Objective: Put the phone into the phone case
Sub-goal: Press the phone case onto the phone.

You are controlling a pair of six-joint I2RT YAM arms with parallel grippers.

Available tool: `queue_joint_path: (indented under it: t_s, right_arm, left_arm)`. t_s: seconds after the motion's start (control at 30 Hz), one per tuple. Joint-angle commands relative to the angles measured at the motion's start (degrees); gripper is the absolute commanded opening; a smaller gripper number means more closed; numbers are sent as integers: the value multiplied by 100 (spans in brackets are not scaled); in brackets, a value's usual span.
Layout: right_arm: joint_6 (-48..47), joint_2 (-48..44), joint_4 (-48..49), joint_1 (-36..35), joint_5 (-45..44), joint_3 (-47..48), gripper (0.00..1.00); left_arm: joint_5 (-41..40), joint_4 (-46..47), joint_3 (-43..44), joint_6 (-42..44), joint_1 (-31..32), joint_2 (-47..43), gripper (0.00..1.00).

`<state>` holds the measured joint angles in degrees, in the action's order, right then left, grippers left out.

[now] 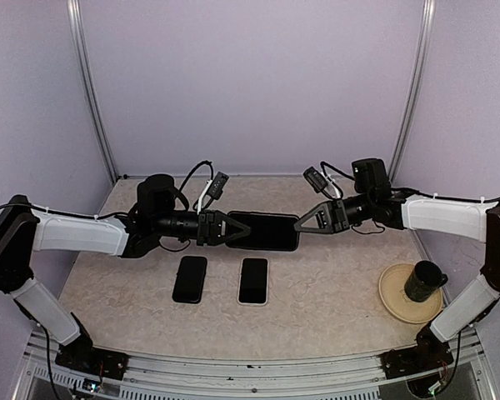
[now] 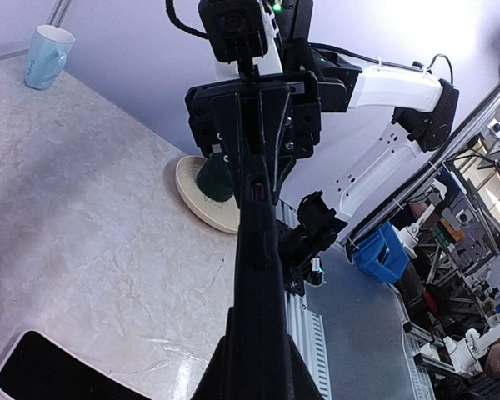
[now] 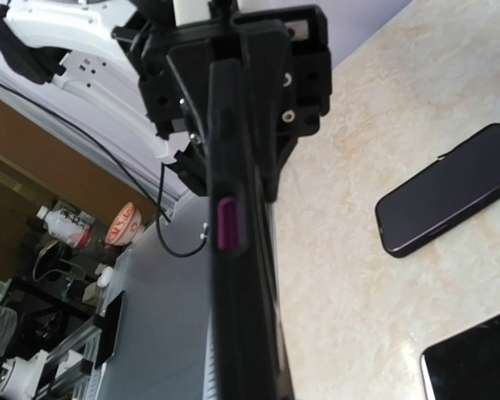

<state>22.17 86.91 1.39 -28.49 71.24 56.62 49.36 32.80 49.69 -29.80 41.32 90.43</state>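
Two robot arms hold one black slab [image 1: 262, 231] level between them above the middle of the table [image 1: 333, 283], the left arm [image 1: 75, 233] reaching in from one side and the right arm [image 1: 446, 215] from the other. The left jaws are clamped on the slab's left end and the right jaws are closed on its right end, so the phone-sized piece spans the gap from one grip to the other, clear of the tabletop. Seen edge-on from the right wrist, the slab [image 3: 242, 317] runs straight away from the camera to the opposite grip and carries a small purple button [image 3: 227, 223] on its narrow side; from the left wrist it [image 2: 257, 275] shows the same thin edge. Whether it is a case alone or a case with a phone in it cannot be told. Below it, nearer the arm bases, two handsets lie flat side by side and apart: a dark phone [image 1: 190, 278] on the left and a white-rimmed phone [image 1: 253, 280] on the right, both screen up. Well off to the right sits a cream plate [image 1: 396, 304] with a dark cup [image 1: 422, 281] standing on it. A pale blue mug [image 2: 48, 57] stands at the table's far edge in the left wrist view.
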Motion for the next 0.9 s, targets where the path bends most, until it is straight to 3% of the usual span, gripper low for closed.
queue_joint_path:
  t_s: [0.0, 0.17, 0.27, 0.87]
  right_arm:
    - [490, -99, 297, -130, 167, -10, 8]
    - [713, -260, 609, -159, 102, -282, 31]
    - [816, -351, 773, -242, 8, -441, 37]
    - [1862, -623, 2135, -737, -1145, -1492, 43]
  left_arm:
    - [-593, 623, -166, -122, 69, -6, 0]
    - [-771, 1084, -432, -493, 63, -59, 0]
    - [-842, 1398, -640, -719, 77, -84, 0]
    - [-1314, 2419, -1190, -1436, 261, -374, 0]
